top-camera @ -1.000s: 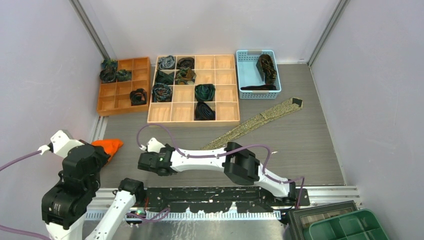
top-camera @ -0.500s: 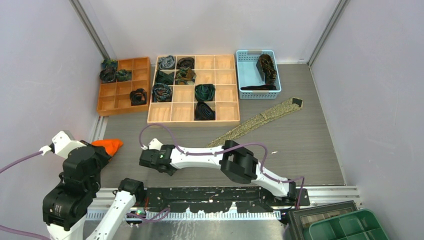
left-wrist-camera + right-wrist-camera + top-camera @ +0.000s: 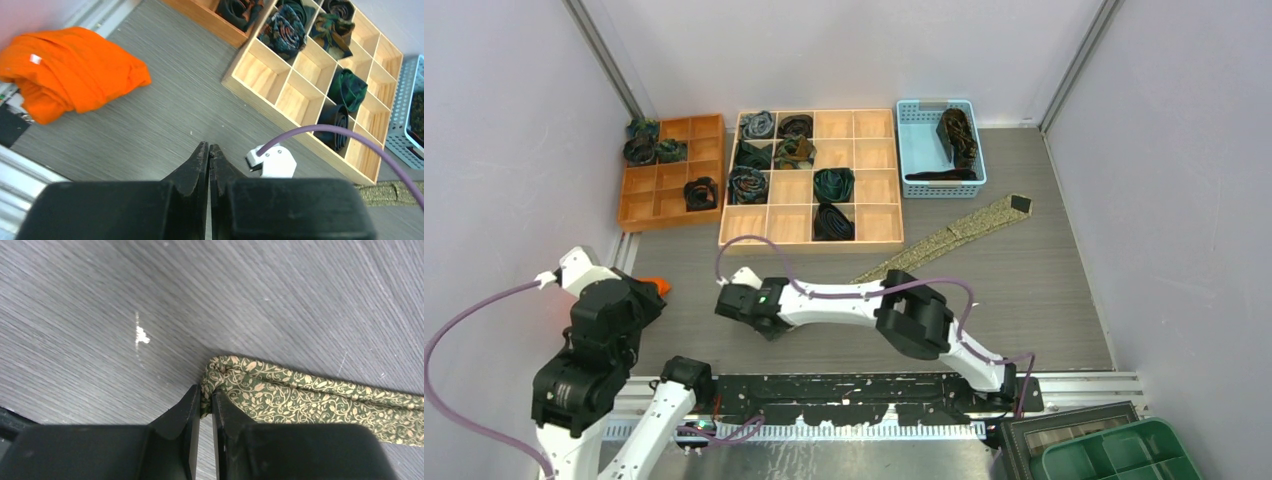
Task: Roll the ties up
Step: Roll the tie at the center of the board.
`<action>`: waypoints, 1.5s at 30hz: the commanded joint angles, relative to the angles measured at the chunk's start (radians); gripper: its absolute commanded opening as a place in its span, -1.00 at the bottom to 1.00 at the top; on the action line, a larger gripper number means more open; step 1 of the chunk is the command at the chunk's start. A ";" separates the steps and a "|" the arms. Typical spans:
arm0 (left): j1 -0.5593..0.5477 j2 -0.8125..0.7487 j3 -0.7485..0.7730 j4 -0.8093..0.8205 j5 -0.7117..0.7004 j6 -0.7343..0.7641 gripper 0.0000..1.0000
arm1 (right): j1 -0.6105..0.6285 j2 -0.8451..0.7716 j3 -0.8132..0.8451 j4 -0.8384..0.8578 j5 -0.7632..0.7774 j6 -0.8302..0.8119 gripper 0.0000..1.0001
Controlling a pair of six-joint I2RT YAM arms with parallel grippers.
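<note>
Currently the right gripper is pinching the narrow end of the olive-gold tie. Its jaws are nearly shut w/ only the folded fabric edge btwn them, down close to the table. From that pinch the tie is running off to one side in the wrist view. Seen from overhead it's lying flat as one long diagonal strip, w/ the wide end sitting out to the right near the blue basket & the rest heading down-left and disappearing under the arm. So the long axis is pointing from the fingers toward the back right, i.e. all the loose length is lying on one side of the grip. Any rolling is prob going to have to wind along that line toward the wide end. The left gripper is hanging above bare table, fingers pressed together & holding nothing, w/ an orange cloth off to one side. It's sitting nearer the pinched end & well apart from the wide end, so it's looking like the closer helper for starting the coil. Rolled ties are sitting in compartments of the wooden tray & the orange tray; more fabric is lying in the basket.
</note>
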 commanded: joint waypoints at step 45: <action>-0.299 0.674 -0.416 0.930 0.441 0.002 -1.00 | -0.528 -0.565 -0.787 0.479 -0.353 0.081 -0.09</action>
